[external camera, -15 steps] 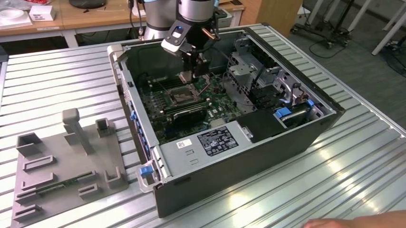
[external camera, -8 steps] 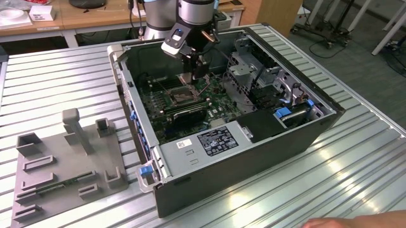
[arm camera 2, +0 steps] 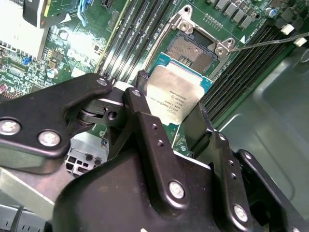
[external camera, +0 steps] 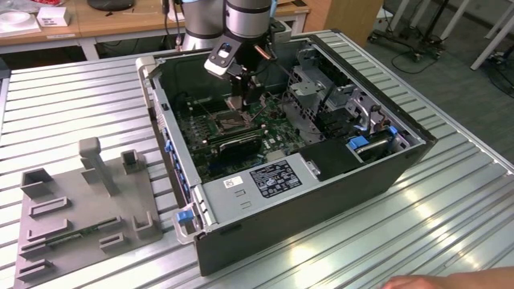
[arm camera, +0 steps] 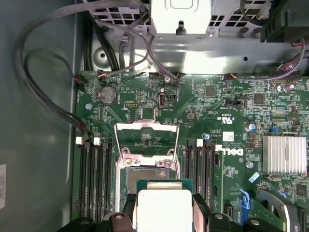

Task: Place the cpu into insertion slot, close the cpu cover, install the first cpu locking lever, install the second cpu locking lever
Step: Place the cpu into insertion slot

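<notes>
Black fingers [arm camera 2: 145, 130] clamped on square silver-topped cpu [arm camera 2: 176, 96], green-edged, near open insertion slot [arm camera 2: 190, 53]

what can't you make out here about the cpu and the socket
- First wrist view: the cpu covers part of the insertion slot, and the picture's edge cuts the cpu off.
- Second wrist view: the fingers hide the cpu's gripped edges; its underside faces away.
- Exterior view: the cpu is too small to tell from the gripper, so its height above the slot is unclear.
</notes>
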Controlling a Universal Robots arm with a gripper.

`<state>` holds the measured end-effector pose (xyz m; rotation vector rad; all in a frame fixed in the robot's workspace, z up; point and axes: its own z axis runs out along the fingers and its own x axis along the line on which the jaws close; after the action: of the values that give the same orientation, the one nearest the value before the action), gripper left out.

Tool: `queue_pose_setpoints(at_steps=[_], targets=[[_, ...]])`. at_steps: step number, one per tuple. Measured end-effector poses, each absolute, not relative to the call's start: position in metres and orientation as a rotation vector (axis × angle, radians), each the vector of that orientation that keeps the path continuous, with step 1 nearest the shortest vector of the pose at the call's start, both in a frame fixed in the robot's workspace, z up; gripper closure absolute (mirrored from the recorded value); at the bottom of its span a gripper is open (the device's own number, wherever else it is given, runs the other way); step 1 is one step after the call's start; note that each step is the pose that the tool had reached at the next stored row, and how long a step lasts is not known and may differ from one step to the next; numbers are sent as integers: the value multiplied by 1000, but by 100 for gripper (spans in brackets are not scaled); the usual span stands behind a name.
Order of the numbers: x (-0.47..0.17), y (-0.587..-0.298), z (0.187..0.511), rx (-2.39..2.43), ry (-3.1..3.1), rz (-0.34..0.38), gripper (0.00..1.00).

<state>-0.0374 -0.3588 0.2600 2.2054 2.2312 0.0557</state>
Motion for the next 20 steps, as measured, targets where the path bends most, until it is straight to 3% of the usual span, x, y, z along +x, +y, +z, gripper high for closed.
queue_pose_setpoints(at_steps=[20], targets=[[-37, -359, 256, 2205, 2231, 56, 46]])
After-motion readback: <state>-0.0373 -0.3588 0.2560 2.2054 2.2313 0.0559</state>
